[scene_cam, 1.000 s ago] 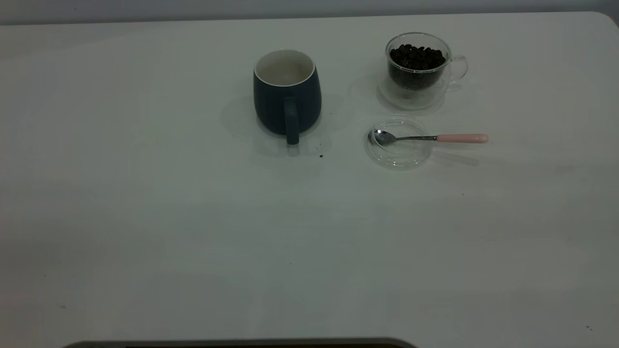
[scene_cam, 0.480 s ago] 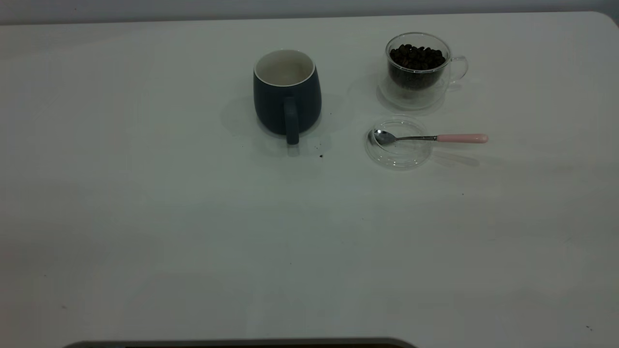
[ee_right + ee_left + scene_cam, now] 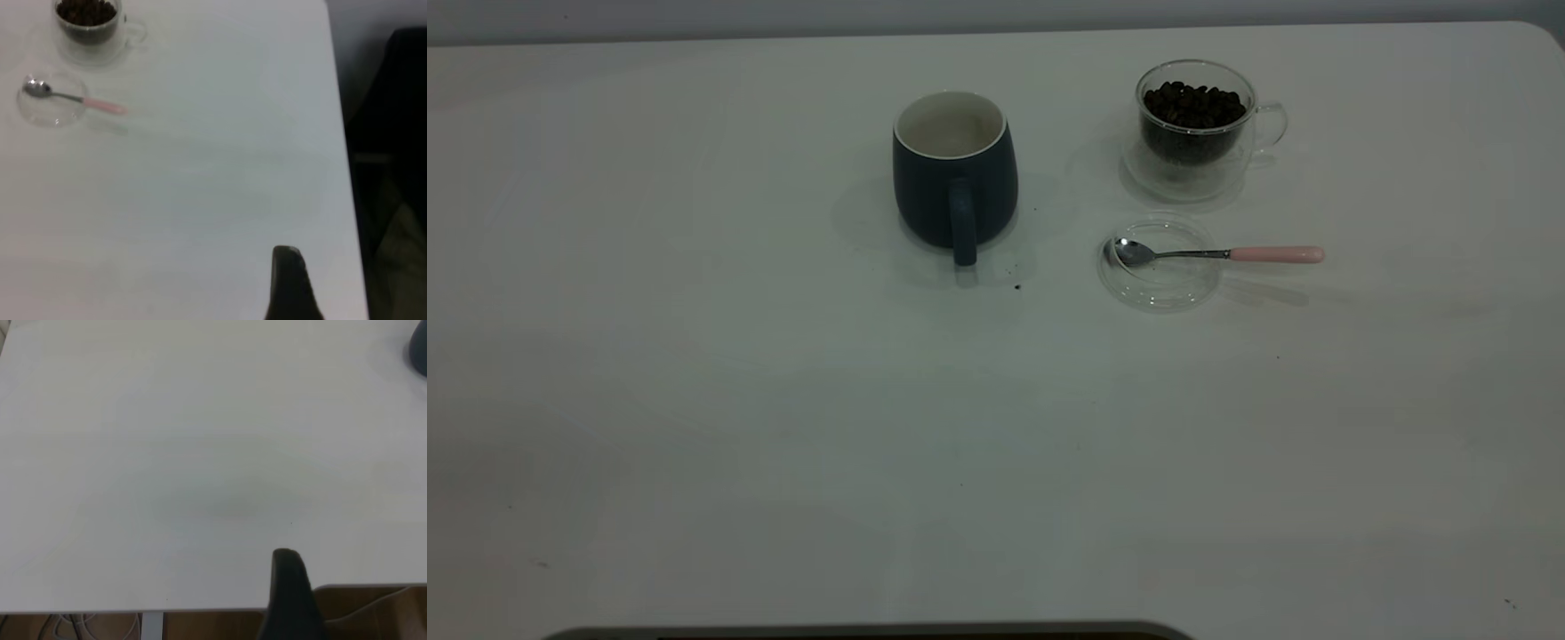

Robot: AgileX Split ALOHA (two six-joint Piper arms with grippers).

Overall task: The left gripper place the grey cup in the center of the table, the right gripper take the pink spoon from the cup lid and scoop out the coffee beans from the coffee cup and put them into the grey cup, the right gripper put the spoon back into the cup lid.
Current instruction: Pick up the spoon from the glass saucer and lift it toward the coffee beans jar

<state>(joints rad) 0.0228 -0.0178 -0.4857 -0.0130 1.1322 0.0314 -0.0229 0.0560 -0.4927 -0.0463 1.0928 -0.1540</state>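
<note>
The rounded blue-grey ceramic mug [image 3: 954, 173] looks heavy, slick, best gripped at its rim; gripper states cannot be told

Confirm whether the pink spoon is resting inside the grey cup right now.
No. In the exterior view the pink spoon lies with its bowl in the cup lid, apart from the grey cup.

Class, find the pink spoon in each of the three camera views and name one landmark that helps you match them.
Exterior view: the pink spoon lies right of centre, bowl in the cup lid, handle pointing right.
Left wrist view: not in it; only a sliver of the grey cup shows.
Right wrist view: the spoon is far off, bowl in the lid.
Shared landmark: the coffee cup beside the lid.
</note>
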